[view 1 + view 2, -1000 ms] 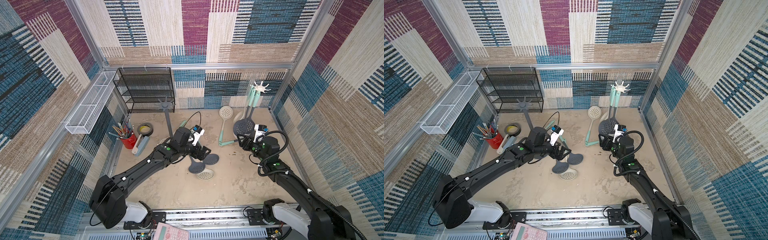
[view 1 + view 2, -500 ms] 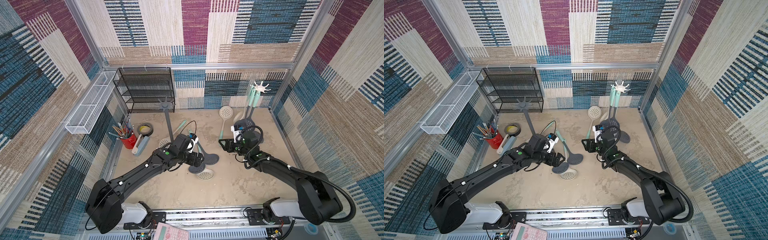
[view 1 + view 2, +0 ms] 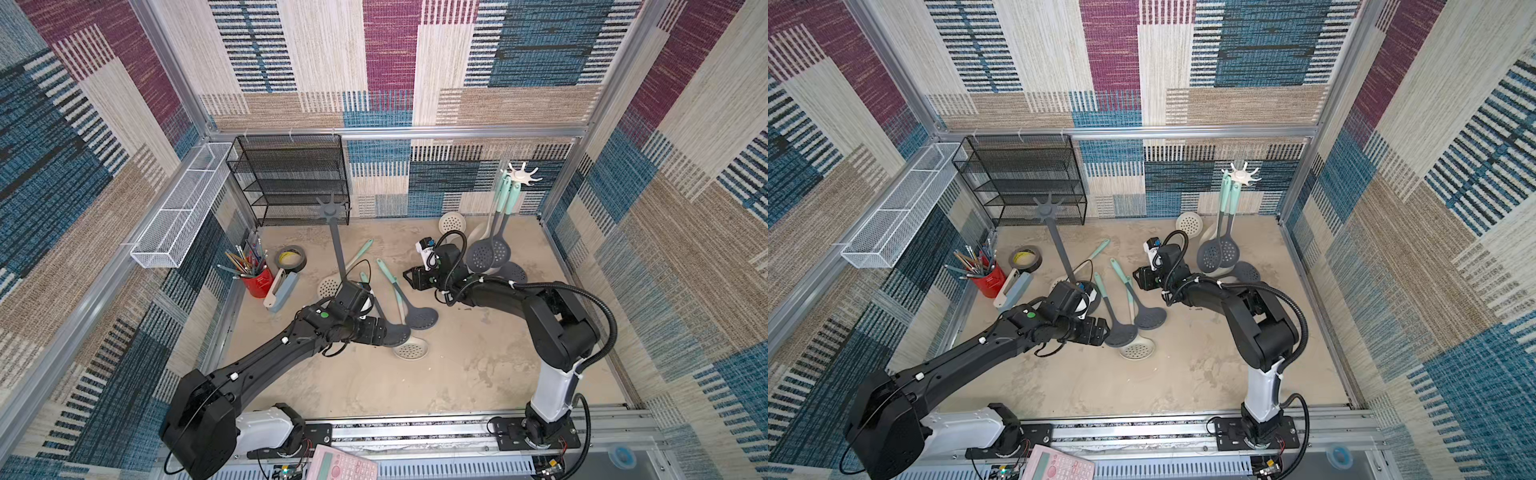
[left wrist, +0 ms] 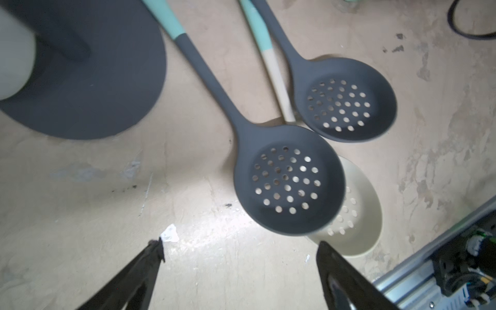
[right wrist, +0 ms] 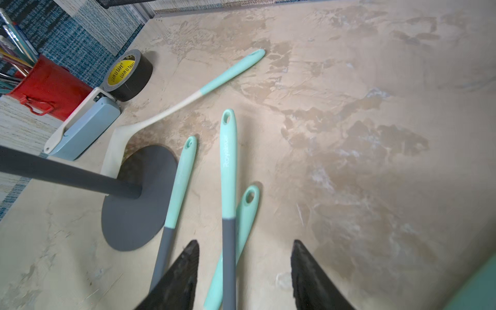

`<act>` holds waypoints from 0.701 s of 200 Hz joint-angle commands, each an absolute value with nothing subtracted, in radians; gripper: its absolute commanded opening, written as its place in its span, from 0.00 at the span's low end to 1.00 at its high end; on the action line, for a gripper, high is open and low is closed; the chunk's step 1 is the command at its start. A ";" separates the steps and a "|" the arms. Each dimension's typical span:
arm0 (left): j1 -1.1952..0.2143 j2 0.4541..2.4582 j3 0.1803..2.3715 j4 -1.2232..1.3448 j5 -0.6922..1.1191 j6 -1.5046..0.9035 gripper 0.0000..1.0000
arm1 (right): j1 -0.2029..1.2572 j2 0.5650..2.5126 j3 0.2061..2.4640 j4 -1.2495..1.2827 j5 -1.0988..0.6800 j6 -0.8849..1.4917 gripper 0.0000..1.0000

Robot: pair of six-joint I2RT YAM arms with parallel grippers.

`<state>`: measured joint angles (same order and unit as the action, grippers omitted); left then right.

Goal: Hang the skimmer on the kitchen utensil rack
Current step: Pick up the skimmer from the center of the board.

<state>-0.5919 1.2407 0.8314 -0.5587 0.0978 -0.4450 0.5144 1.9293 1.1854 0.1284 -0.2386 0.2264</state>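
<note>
Two dark grey skimmers with teal handles lie side by side on the floor, their heads (image 3: 421, 318) (image 4: 288, 182) near a cream skimmer (image 3: 410, 348). The grey utensil rack (image 3: 338, 249) stands just left of them, its hooks bare. The white rack (image 3: 519, 176) at the back right carries two dark skimmers (image 3: 488, 253). My left gripper (image 3: 379, 330) (image 4: 240, 247) hovers open beside the nearer head, holding nothing. My right gripper (image 3: 409, 277) (image 5: 245, 244) is open over the handles. One grey and teal handle (image 5: 228, 166) runs between its fingers, which stand clear of it.
Another cream skimmer (image 5: 171, 110) lies by the grey rack's base (image 5: 134, 201). A red pencil cup (image 3: 257, 280), tape roll (image 3: 291, 259) and blue box (image 3: 282, 291) sit at the left wall. Black mesh shelf (image 3: 291, 183) at the back.
My right arm has swung left from the white rack to the handles on the floor. My left gripper has drawn back toward the front, beside the skimmer heads.
</note>
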 commanded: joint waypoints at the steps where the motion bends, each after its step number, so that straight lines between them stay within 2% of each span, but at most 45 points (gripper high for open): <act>1: -0.542 1.212 0.789 -0.563 0.177 -0.504 0.92 | 0.528 1.994 1.265 0.088 -0.206 0.180 0.56; 52: -0.475 1.180 0.749 -0.530 0.249 -0.527 0.92 | 0.560 2.132 1.439 0.000 -0.152 0.123 0.56; 140: -0.448 1.165 0.743 -0.516 0.271 -0.524 0.92 | 0.598 2.291 1.651 -0.091 -0.107 0.093 0.54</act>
